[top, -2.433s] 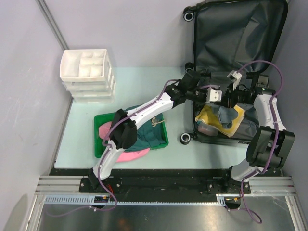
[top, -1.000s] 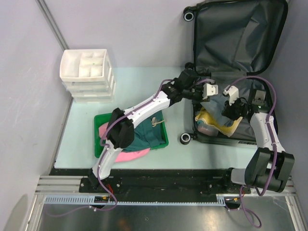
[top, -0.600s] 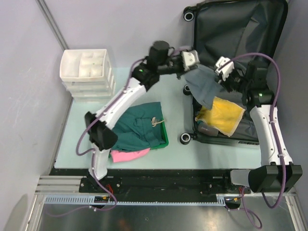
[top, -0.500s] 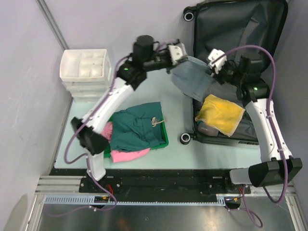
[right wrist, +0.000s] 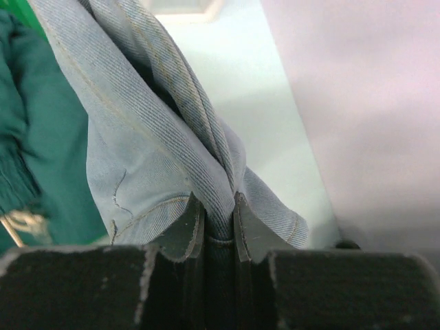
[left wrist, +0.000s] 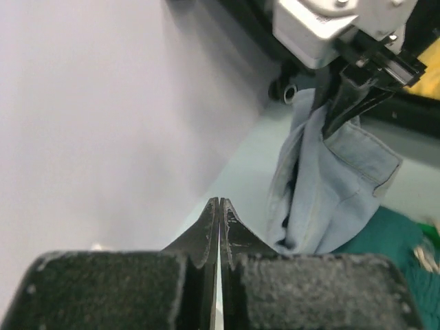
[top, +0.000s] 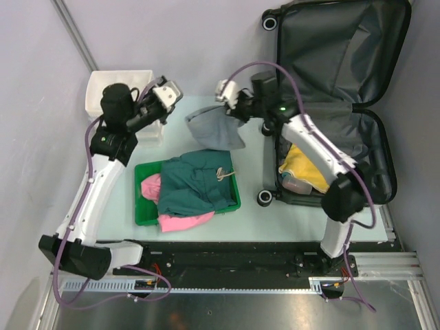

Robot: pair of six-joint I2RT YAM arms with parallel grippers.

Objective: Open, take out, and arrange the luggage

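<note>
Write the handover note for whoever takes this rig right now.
Left gripper: jaws shut, empty, raised near the white drawer box.
Right gripper: jaws shut on a denim garment, which hangs over the table between luggage and green tray.
Luggage: open, with a yellow cloth and other items inside.
Done: luggage opened; teal garment and pink garment in the tray.
Left: place the denim, empty the luggage, arrange.

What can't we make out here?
- Top view: lower half of the luggage, partly behind the right arm; what lies under the yellow cloth is hidden.
- Top view: green tray floor, covered by the teal garment.
- Right wrist view: denim garment fills part of the frame, edges cut off; its type unclear.
</note>
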